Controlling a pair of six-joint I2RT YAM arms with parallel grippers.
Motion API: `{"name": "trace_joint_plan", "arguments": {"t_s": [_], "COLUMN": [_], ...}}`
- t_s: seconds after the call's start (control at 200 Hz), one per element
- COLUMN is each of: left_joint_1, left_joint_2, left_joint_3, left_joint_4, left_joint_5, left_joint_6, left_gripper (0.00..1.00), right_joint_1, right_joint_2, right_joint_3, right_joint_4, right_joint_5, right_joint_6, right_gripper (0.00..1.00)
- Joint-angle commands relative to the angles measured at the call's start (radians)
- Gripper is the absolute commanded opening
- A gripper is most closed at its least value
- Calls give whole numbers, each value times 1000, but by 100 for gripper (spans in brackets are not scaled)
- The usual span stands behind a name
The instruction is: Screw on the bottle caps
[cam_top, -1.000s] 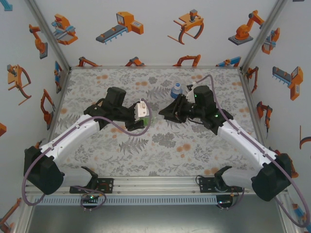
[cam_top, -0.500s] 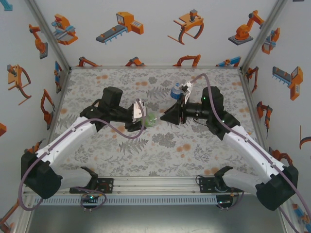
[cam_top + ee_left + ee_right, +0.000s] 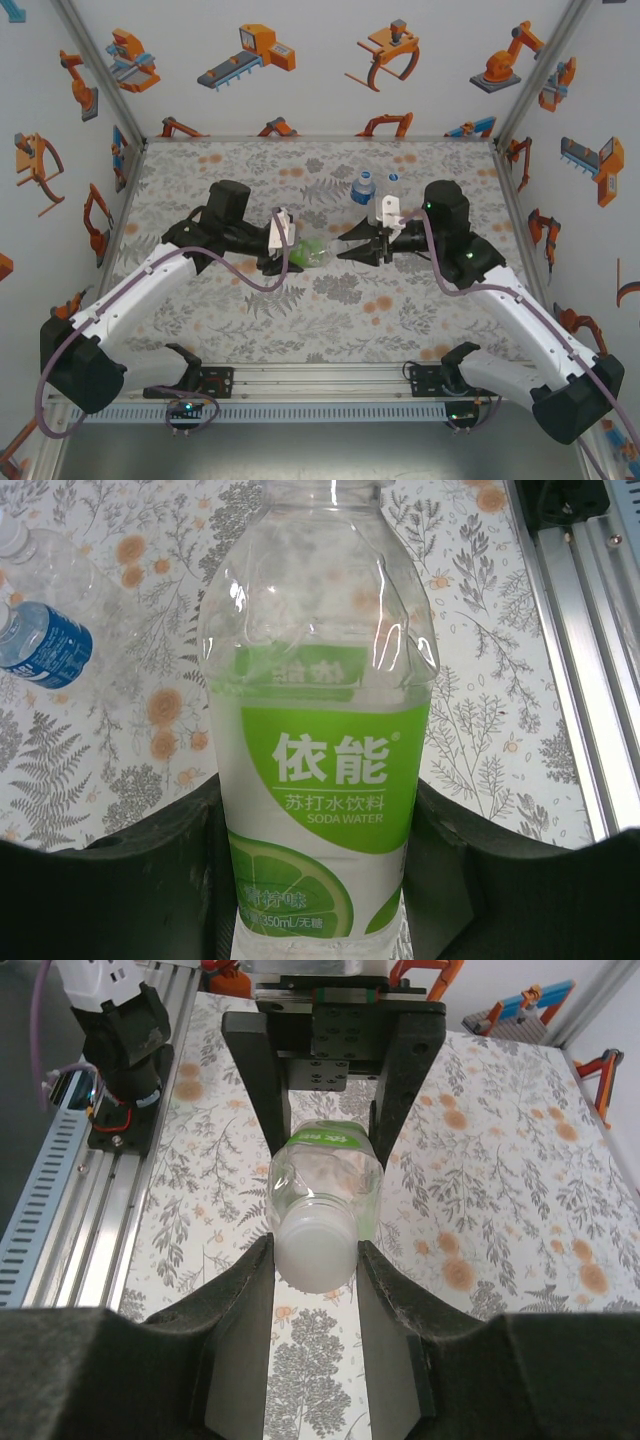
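My left gripper [image 3: 290, 246] is shut on the green-label bottle [image 3: 313, 250], holding it level above the table with its neck toward the right arm. In the left wrist view the fingers [image 3: 150, 880] clamp the bottle [image 3: 320, 760] low on its label. A whitish cap [image 3: 315, 1252] sits on the mouth of this bottle [image 3: 325, 1175], and my right gripper [image 3: 315, 1260] is shut on the cap, one pad on each side. From above, the right gripper [image 3: 352, 250] meets the bottle's neck. The blue-label bottle [image 3: 365, 187] stands upright behind them.
A clear bottle stands just right of the blue-label bottle [image 3: 45, 645]. The aluminium rail [image 3: 320, 378] with both arm bases runs along the near edge. Enclosure walls stand close on the left, right and back.
The left arm has raised the green-label bottle a little. The right gripper has drawn back and lined up with the bottle's neck, its cap now on the mouth.
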Motion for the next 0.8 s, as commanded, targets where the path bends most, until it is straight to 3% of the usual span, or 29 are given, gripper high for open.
{"name": "trace_joint_plan", "arguments": {"t_s": [0.0,0.275,0.536,0.666,0.796], "left_joint_1": [13,13,13,13,14], "left_joint_2": [-33,-13,-2,5,10], "left_joint_3": [0,20,27,31,31], "left_joint_4": [-15,-46,-54,-55,-50], "left_joint_5": [71,101,105,104,87], "left_joint_6": [34,42,41,36,26], "left_gripper": [0,0,0,0,0], "right_joint_1": [-6,-6,6,16,16], "right_joint_2": [-15,-48,-20,-30,-41], "right_joint_3": [11,20,26,-18,-35], "right_joint_4": [-37,-165,-140,-23,23], "right_joint_5": [-79,-71,-44,1,35], "right_joint_6": [-94,-316,-237,-101,-23], "right_gripper": [0,0,0,33,43]}}
